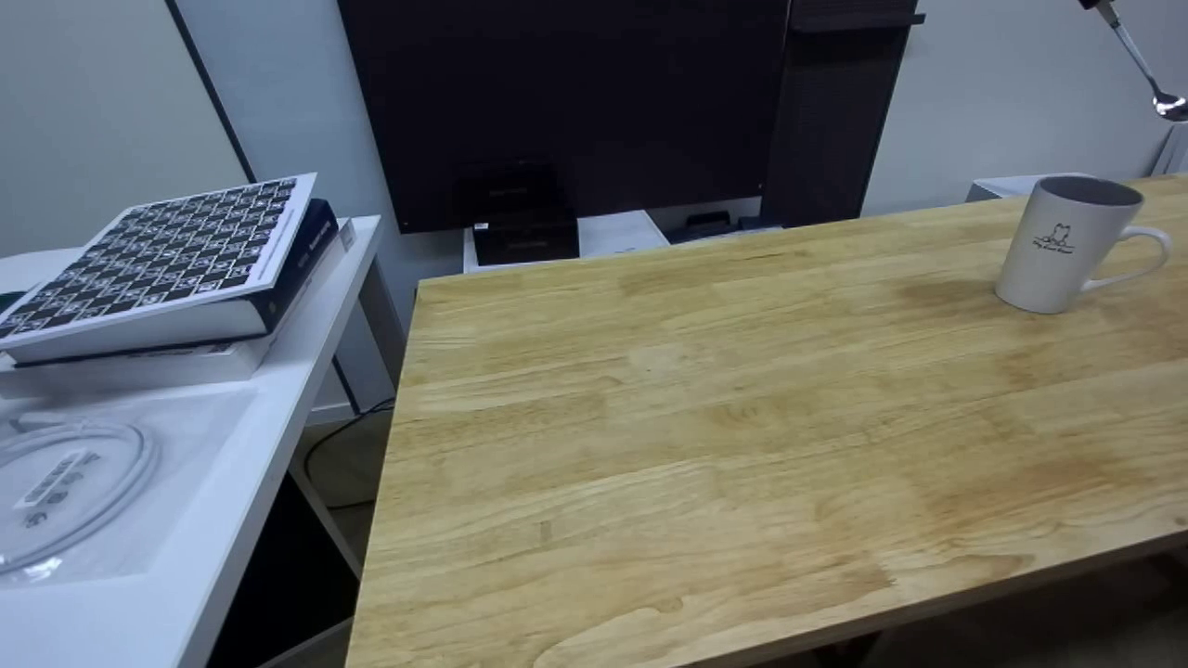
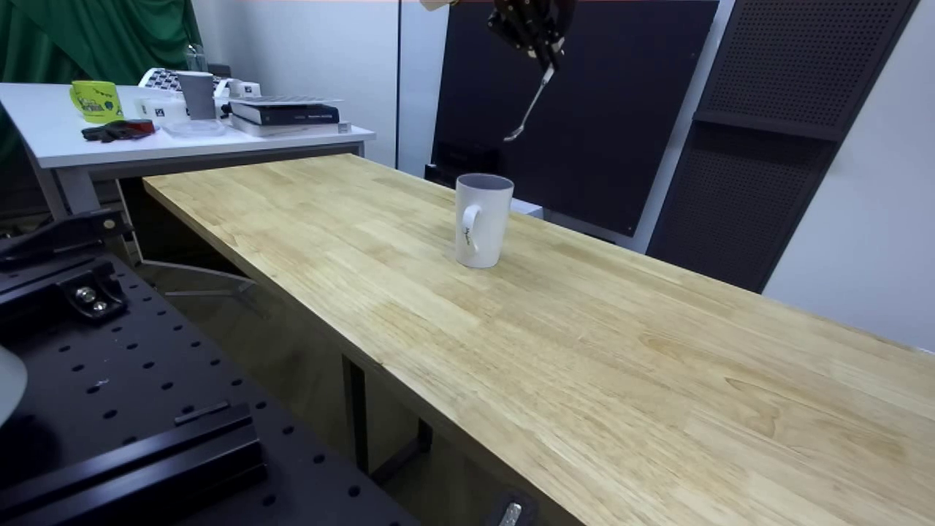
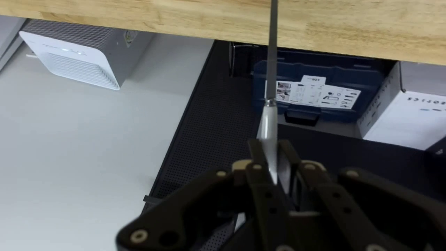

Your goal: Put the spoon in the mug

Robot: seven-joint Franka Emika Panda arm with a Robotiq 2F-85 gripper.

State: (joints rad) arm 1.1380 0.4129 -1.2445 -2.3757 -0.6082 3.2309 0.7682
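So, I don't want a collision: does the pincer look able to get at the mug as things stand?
Probably yes: the pincer holds the spoon in mid-air, and in both exterior views nothing shows between it and the mug, upright and open at the top. Full reach can't be judged.

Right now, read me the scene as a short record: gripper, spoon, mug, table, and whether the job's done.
Gripper: shut on the spoon, at its white end
Spoon: tilted, bowl lowest, apart from the mug and showing higher than it in both exterior views
Mug: white, upright on the table
Table: wooden
Job: not done, spoon not yet in mug
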